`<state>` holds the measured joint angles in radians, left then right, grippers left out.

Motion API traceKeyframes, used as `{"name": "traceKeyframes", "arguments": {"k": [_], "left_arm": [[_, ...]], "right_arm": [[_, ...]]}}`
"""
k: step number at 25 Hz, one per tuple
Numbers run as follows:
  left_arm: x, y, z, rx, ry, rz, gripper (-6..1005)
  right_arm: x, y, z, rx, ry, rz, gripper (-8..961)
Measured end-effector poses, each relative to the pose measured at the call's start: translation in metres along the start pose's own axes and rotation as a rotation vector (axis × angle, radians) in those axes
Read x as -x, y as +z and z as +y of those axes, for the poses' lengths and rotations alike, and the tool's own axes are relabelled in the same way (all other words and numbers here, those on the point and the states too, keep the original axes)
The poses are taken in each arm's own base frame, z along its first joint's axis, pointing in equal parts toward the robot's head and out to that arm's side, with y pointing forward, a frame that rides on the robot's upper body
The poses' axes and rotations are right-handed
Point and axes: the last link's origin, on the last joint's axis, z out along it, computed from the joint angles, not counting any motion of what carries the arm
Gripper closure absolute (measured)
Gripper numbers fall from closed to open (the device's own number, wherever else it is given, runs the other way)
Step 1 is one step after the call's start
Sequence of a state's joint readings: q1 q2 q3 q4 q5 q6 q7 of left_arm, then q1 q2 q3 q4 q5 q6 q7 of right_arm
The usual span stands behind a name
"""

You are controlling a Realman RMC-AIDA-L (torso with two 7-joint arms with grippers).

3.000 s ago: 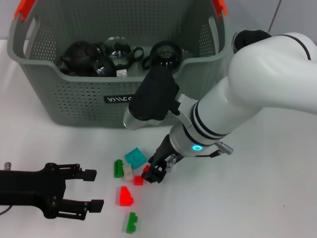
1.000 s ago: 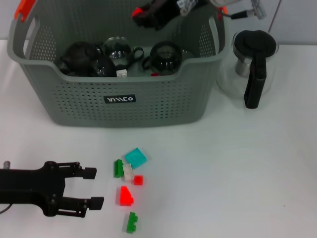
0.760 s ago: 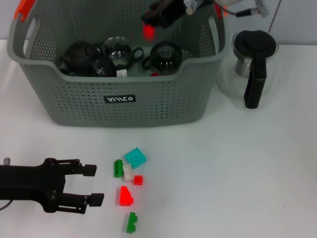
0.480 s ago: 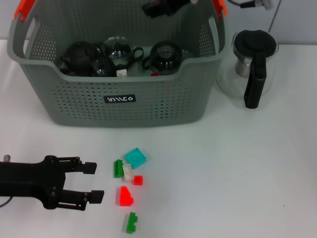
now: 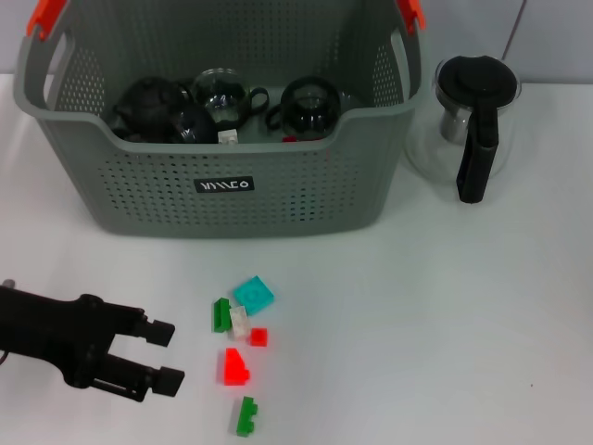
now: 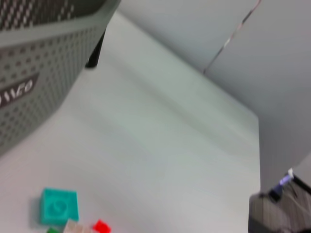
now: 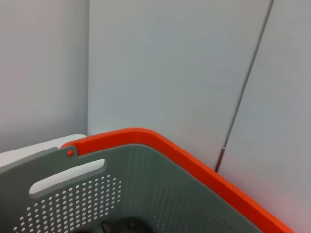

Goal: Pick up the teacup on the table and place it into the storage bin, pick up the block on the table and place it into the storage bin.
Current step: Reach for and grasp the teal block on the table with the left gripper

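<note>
Overhead, storage bin [image 5: 222, 176] fills upper half; blocks [image 5: 240, 343] lie lower centre, bare table [image 5: 445, 334] right. Left gripper [image 5: 162, 355], fingers spread and empty, lower left, now angled down. Right gripper gone from top edge. Left wrist: teal block [image 6: 59, 206] bottom left. Right wrist: bin rim and inside, wall behind.
</note>
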<state>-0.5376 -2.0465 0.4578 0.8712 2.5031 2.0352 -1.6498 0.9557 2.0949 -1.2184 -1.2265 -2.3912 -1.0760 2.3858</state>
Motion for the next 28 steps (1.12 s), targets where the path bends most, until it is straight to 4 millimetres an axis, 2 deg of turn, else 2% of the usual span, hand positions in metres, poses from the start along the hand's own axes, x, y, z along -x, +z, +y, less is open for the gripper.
{"name": "traceKeyframes", "arguments": {"k": [4,8,13,19,28], "left_arm": [[-0.013,0.002,-0.002,0.009,0.006,-0.062,162],[-0.026,0.003,-0.006,-0.001,0.029,-0.053,164],[-0.043,0.005,-0.008,-0.006,0.072,0.024,166],[-0.054,0.013,-0.015,-0.038,0.150,0.088,168],[-0.066,0.023,-0.018,-0.043,0.209,0.028,172]], "right_arm": [[-0.001,-0.010,0.002,0.005,0.002,-0.027,42],[0.001,-0.024,0.005,0.041,0.031,-0.074,47],[-0.003,-0.036,-0.002,0.037,0.069,-0.104,47],[-0.007,-0.041,-0.009,0.019,0.095,-0.113,46],[-0.006,-0.043,-0.012,0.010,0.113,-0.125,47]]}}
